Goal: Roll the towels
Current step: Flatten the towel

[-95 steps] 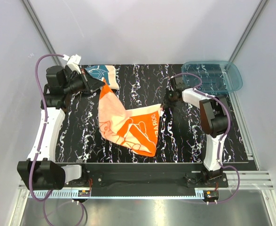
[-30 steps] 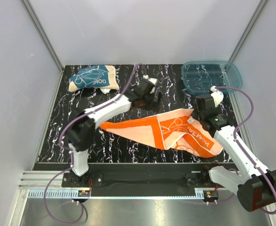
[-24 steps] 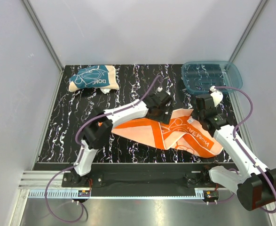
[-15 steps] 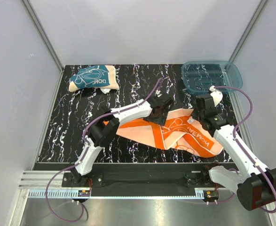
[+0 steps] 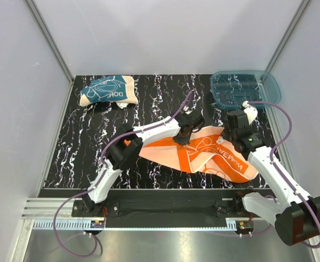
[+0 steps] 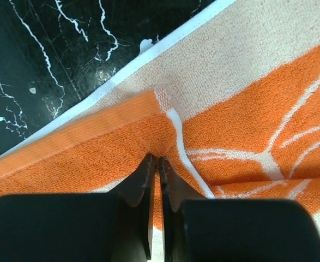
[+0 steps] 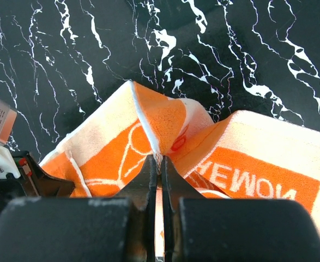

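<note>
The orange towel (image 5: 206, 157) lies crumpled and partly folded across the middle and right of the table, cream back showing along its far edge. My left gripper (image 5: 180, 138) reaches over from the left and is shut on a pinched ridge of orange cloth (image 6: 247, 125) near that far edge, seen in the left wrist view with my left gripper (image 6: 157, 159). My right gripper (image 5: 224, 138) is shut on a raised hem of the same towel (image 7: 258, 174), seen in the right wrist view with my right gripper (image 7: 160, 158). The teal towel (image 5: 108, 90) sits bunched at the back left, untouched.
A translucent blue tray (image 5: 269, 90) stands at the back right corner, just behind the right arm. The black marbled tabletop (image 5: 89, 142) shows bare at the left and along the front. Grey walls close in both sides.
My left arm has swung right over the orange towel, come down on its far edge and closed its jaws on the cloth. The right gripper has kept its grip and moved up and to the right.
</note>
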Tool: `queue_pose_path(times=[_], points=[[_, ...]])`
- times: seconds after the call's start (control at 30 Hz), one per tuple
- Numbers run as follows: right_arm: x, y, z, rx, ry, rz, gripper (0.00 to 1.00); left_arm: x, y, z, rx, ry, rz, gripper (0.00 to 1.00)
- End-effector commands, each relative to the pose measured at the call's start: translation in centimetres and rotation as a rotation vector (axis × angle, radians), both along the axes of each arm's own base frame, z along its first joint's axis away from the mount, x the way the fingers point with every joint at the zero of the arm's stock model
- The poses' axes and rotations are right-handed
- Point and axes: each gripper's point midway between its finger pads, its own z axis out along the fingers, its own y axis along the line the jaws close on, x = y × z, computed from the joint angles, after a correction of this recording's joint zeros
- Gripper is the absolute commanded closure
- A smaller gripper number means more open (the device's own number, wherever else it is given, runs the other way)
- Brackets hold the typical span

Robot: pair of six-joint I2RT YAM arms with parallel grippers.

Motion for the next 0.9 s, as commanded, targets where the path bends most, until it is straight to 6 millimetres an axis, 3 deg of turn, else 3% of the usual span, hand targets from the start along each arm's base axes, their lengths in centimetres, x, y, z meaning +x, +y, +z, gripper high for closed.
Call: queue_pose_path(times=[0.0, 0.1, 0.17, 0.3, 0.33, 0.37, 0.4, 0.43, 0.47, 0.53, 0.63, 0.67, 0.7, 0.77, 0.83, 0.87], points=[[0.4, -0.1, 1.0, 0.009, -0.045, 0.0, 1.0, 1.3, -0.6, 1.7, -0.009, -0.057, 0.009, 0.93], [0.3, -0.2, 1.3, 0.003, -0.046, -0.001, 1.0, 1.2, 0.3, 2.7, 0.013, -0.074, 0.014, 0.93], [0.3, -0.2, 1.3, 0.0, -0.047, -0.002, 1.0, 1.3, 1.0, 3.7, 0.025, -0.097, 0.013, 1.0], [0.4, -0.8, 1.3, -0.019, -0.037, -0.019, 1.0, 1.0, 3.0, 7.1, 0.038, -0.15, 0.019, 1.0], [0.5, -0.9, 1.3, -0.022, -0.031, -0.024, 1.0, 0.7, 4.0, 7.2, 0.06, -0.154, 0.022, 1.0], [0.6, -1.3, 1.4, -0.024, -0.028, -0.035, 1.0, 0.4, 4.6, 9.1, 0.036, -0.181, 0.028, 1.0], [0.6, -1.5, 1.4, -0.026, -0.024, -0.039, 1.0, 0.0, 5.2, 9.7, 0.03, -0.188, 0.032, 1.0], [0.8, -1.6, 1.6, -0.024, -0.025, -0.043, 1.0, -0.8, 6.5, 9.2, 0.055, -0.177, 0.033, 1.0], [0.9, -2.4, 1.6, -0.027, -0.019, -0.059, 1.0, -1.4, 7.4, 11.3, 0.019, -0.206, 0.044, 1.0], [1.2, -3.2, 1.8, -0.023, -0.018, -0.075, 1.0, -2.7, 9.2, 12.1, 0.01, -0.214, 0.065, 1.0], [1.5, -5.0, 2.1, -0.024, -0.007, -0.108, 1.0, -5.9, 13.9, 12.6, 0.024, -0.206, 0.114, 1.0], [1.6, -5.4, 1.9, -0.029, 0.004, -0.115, 1.0, -7.0, 15.2, 14.2, -0.013, -0.229, 0.136, 1.0], [1.6, -6.4, 1.9, -0.035, 0.012, -0.137, 1.0, -8.7, 17.4, 12.6, 0.031, -0.19, 0.164, 1.0], [1.8, -7.0, 1.8, -0.04, 0.026, -0.147, 1.0, -10.8, 19.5, 13.5, -0.024, -0.192, 0.2, 1.0], [2.0, -7.3, 1.6, -0.045, 0.037, -0.152, 1.0, -13.3, 21.4, 11.9, -0.036, -0.133, 0.243, 1.0], [2.1, -7.4, 1.4, -0.048, 0.045, -0.153, 1.0, -14.3, 22.1, 12.6, -0.095, -0.142, 0.263, 1.0]])
